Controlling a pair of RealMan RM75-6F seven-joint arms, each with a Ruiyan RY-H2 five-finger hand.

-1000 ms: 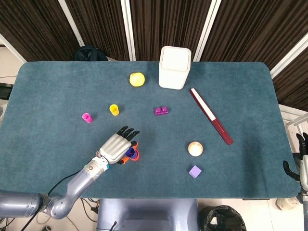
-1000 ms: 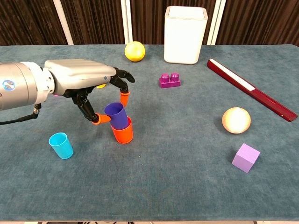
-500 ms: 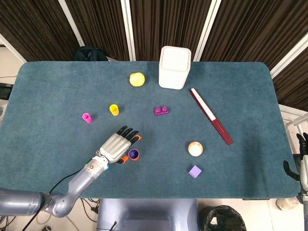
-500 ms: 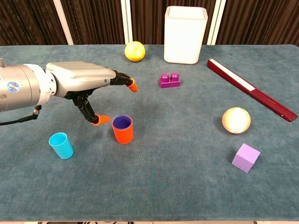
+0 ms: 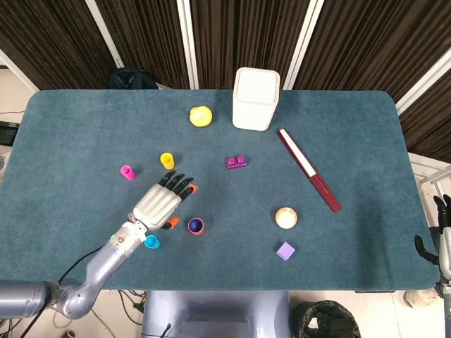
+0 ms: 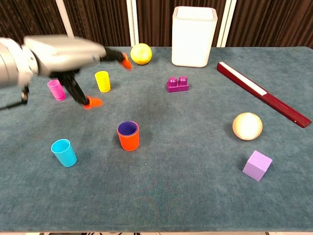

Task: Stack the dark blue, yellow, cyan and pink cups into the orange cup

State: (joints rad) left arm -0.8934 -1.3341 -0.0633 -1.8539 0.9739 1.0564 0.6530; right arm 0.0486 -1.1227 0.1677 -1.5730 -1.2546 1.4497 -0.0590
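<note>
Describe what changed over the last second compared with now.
The left hand let go of the dark blue cup, which dropped fully into the orange cup. The hand then lifted away toward the yellow cup, fingers spread. The cyan cup, pink cup and everything else stayed put.

Lab: curtained backdrop (image 5: 141, 28), felt-topped table (image 5: 352, 141).

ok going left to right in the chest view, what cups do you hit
pink cup → cyan cup → yellow cup → orange cup, with the dark blue cup nested inside it
</note>
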